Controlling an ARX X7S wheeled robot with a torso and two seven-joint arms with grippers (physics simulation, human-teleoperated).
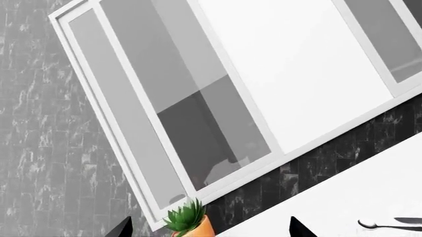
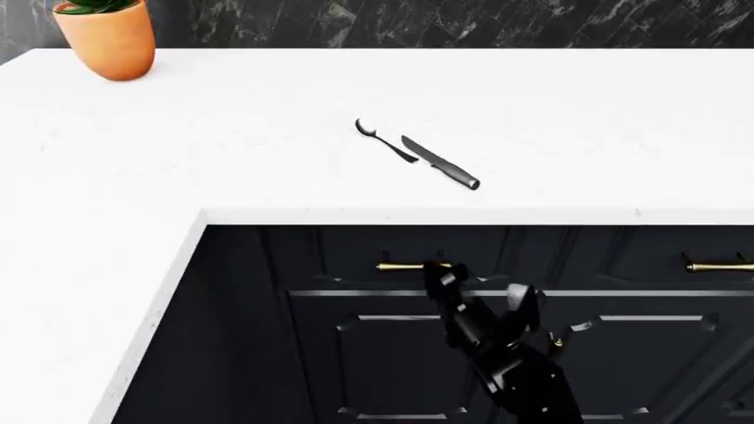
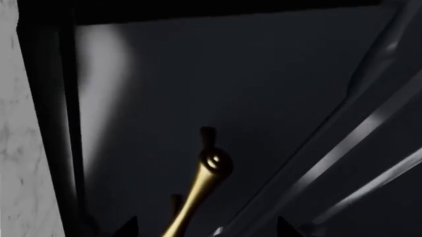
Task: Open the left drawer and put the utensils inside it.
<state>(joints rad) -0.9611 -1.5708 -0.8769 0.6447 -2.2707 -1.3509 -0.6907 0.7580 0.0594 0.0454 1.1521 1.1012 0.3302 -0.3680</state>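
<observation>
The spoon (image 2: 371,132) and the dark-handled knife (image 2: 442,163) lie side by side on the white countertop (image 2: 236,132); the left wrist view shows the spoon (image 1: 379,225) and the knife's blade tip (image 1: 408,220) at its edge. The left drawer (image 2: 353,252) is closed under the counter edge. My right gripper (image 2: 442,272) is at the drawer's brass handle (image 2: 404,266). In the right wrist view that gripper (image 3: 205,229) is open, with the handle (image 3: 201,185) running between its fingertips. My left gripper (image 1: 211,232) is open and empty above the counter, and it is outside the head view.
An orange pot with a green succulent (image 2: 104,35) stands at the counter's back left corner. A second brass handle (image 2: 719,264) is on the drawer to the right. Tall cabinet doors (image 2: 377,362) sit below. A window (image 1: 264,74) and dark tiled wall (image 1: 39,148) lie behind the counter.
</observation>
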